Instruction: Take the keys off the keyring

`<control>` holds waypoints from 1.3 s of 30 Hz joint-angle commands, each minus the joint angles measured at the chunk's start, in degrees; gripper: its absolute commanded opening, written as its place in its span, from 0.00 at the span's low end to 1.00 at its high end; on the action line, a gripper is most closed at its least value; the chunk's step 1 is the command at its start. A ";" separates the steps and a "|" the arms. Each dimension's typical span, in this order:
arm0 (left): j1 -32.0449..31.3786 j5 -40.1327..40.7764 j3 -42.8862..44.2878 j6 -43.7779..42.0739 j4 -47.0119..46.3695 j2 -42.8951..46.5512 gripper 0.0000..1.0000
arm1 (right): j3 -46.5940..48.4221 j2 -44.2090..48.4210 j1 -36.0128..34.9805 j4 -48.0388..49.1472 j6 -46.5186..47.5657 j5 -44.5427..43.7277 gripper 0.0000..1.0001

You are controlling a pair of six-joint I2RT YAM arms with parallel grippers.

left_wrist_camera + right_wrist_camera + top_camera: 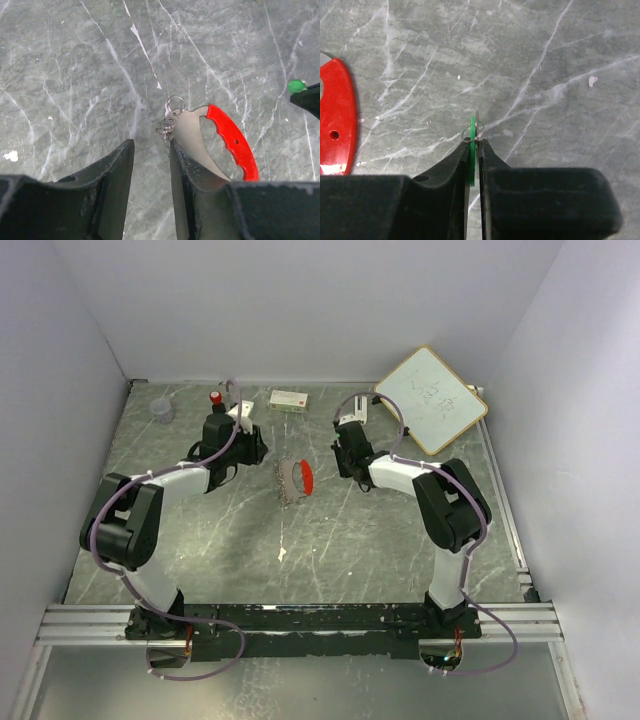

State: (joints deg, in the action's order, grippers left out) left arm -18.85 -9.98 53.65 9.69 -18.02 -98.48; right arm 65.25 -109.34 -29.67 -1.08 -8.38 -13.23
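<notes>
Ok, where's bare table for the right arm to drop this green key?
Widest bare table lies between the red key and the arm bases. Crowded: the keyring at centre, and the back edge with cup, bottle, box, whiteboard.

The table [340, 540] is dull grey-green, marbled with thin white veins and a few white flecks. The longer key [232, 142] has a bright red plastic head and a plain silver-grey curved blade. The keyring [166, 126] at its end is dull silver. The tiny key [472, 160] is bright green. The left gripper [151, 147] and the right gripper [475, 144] are matt black. Near the table's far right corner, the whiteboard [432, 400] is white with faint scribbles and a tan frame. The little bottle [216, 397] by the far edge has a red cap.
</notes>
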 commanded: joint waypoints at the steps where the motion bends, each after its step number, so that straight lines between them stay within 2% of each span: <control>1: 0.22 0.88 -2.32 0.77 -3.48 4.17 0.46 | 0.82 -1.60 0.36 2.98 -1.24 2.22 0.16; 8: 0.17 1.61 -4.77 0.33 -3.48 7.34 0.48 | 0.61 -2.62 0.39 3.76 -1.69 2.52 0.44; 11: 0.22 1.65 -5.54 0.44 -3.77 7.89 0.48 | -0.08 -2.05 0.32 4.49 -1.68 2.34 0.50; 15: 0.22 1.09 -6.18 0.50 -4.17 8.67 0.49 | -1.80 0.95 0.34 6.35 -1.18 3.16 0.69; 18: 0.13 1.60 -6.40 0.48 -4.05 9.65 0.52 | -2.59 3.73 0.24 6.80 -0.56 4.09 0.75; 20: 0.13 2.41 -6.63 0.25 -3.81 10.76 0.59 | -3.24 6.06 0.23 7.00 -0.62 4.36 0.83; 22: 0.13 4.21 -7.39 0.03 -3.29 12.45 0.96 | -4.37 8.79 0.25 7.70 -1.23 3.81 0.99; 23: 0.13 5.20 -7.98 -0.02 -3.24 13.54 1.00 | -5.05 9.96 0.23 8.20 -1.47 3.01 1.00; 29: 0.04 11.27 -15.07 -0.75 -6.17 21.62 1.00 | -11.44 16.55 0.27 12.06 -3.04 -5.00 1.00; 33: 0.04 12.76 -19.33 -1.89 -7.91 26.56 1.00 | -15.90 21.82 0.27 13.93 -6.09 -15.16 1.00; 39: 0.04 16.90 -21.66 -1.99 -4.30 31.89 1.00 | -21.20 31.19 0.14 14.80 -5.26 -30.42 1.00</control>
State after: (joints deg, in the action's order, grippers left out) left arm -18.85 2.48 33.36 8.38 -22.63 -70.08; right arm 46.44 -84.38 -29.58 10.33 -13.06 -29.67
